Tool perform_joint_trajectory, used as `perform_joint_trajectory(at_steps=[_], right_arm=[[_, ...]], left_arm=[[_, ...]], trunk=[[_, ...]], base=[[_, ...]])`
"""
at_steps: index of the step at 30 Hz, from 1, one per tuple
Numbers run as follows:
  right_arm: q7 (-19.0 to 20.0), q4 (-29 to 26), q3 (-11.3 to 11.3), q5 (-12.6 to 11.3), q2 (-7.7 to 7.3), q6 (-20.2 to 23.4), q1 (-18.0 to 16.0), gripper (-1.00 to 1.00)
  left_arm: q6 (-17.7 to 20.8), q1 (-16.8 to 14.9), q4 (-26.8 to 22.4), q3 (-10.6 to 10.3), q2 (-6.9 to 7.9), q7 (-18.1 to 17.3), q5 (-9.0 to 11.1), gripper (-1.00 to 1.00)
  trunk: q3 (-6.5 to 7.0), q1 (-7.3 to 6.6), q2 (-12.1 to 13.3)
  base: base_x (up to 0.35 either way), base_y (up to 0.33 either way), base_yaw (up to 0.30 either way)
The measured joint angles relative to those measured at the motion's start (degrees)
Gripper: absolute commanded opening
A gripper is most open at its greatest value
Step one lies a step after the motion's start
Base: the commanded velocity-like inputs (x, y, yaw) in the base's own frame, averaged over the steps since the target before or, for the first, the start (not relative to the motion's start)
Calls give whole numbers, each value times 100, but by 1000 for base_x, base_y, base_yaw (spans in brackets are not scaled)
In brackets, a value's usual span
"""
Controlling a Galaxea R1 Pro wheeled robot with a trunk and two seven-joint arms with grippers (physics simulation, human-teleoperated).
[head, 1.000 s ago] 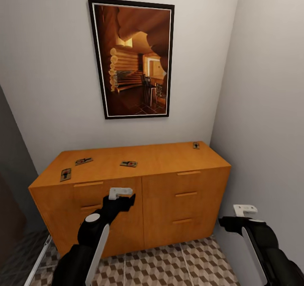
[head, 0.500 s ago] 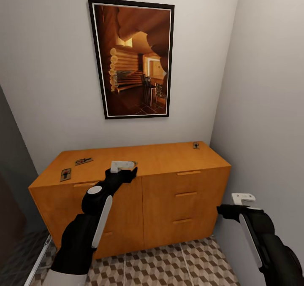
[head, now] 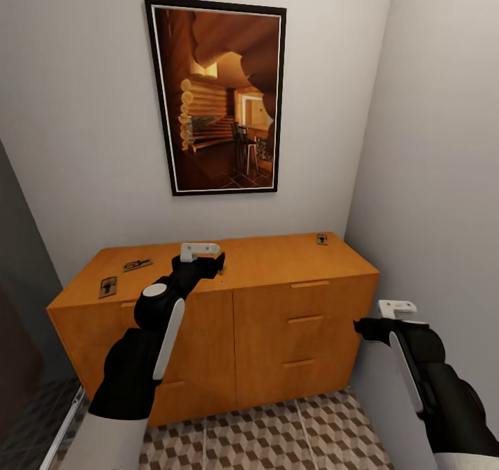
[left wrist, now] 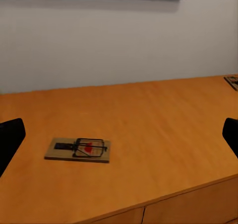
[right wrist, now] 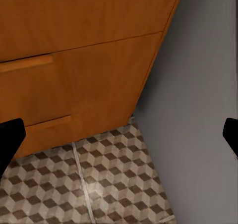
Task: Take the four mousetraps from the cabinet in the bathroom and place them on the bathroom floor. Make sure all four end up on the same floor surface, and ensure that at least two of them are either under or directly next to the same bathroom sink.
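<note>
Orange-brown cabinet (head: 229,317) stands in a corner below a framed picture (head: 216,96), on the cube-patterned bathroom floor (head: 277,435). Four mousetraps lie on its top: two (head: 107,287) (head: 137,265) near its left end, one (head: 322,238) at its back right corner, and one (left wrist: 78,149) mid-front, under the left gripper (head: 199,254). Its fingers (left wrist: 10,140) are spread wide, released. The right gripper (head: 396,310) hangs beside the cabinet's right end, fingers (right wrist: 10,137) likewise apart, grasping nothing.

Brown mousetraps (head: 107,287) lying flat, spread across orange-brown cabinet (head: 277,251) top
</note>
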Motion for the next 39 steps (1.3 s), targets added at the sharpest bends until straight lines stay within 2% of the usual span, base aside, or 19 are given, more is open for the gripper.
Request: perform_joint_trajectory(at_steps=[4,9,10,13,14,17,18,22,23,26,27,32,37,39], right_arm=[[-30,78,19,-2,20,90,-338,100],[-72,327,29,2,84,215,-933,100],[-98,450,32,4,101,242,-1166,100],[-148,695,40,26,126,266,-1550,100],[-187,882,49,48,147,274,-1801,100],[-256,1194,91,93,229,279,-2201,100],[-299,1408,134,114,312,266,-2446,100],[-362,1850,209,166,515,222,-2907,100],[-382,2063,231,169,631,200,-3095,100],[-419,2392,262,215,829,144,-3358,100],[-458,2598,271,244,962,81,-3501,100],[-640,3042,283,474,1324,-119,-3725,100],[-727,3186,293,628,1490,-198,-3782,100],[-737,3206,294,654,1510,-206,-3790,100]], left_arm=[[67,-22,27,29,24,19,-6,100],[290,-30,60,92,100,31,-4,100],[399,-31,68,134,145,33,-6,100],[571,-32,82,211,225,34,-4,100],[673,-32,88,253,275,34,-6,100],[800,-33,93,301,339,32,-3,100],[861,-33,95,341,376,27,-3,100],[1030,-33,96,495,442,19,5,100],[1168,-33,97,593,463,16,5,100],[1399,-33,97,728,485,10,18,100],[1516,-33,98,782,495,11,19,100],[1719,-33,97,869,495,0,16,100],[1762,-33,93,901,480,3,5,100],[1762,-33,91,915,478,5,5,100]], trunk=[[0,0,0],[0,0,0],[1,0,0],[0,0,0],[1,0,0],[0,0,0],[1,0,0],[0,0,0],[0,0,0],[0,0,0],[0,0,0],[0,0,0],[0,0,0],[0,0,0]], base=[[0,0,0],[0,0,0],[0,0,0],[0,0,0],[0,0,0],[0,0,0],[0,0,0],[0,0,0],[0,0,0],[0,0,0],[0,0,0],[0,0,0],[0,0,0],[0,0,0]])
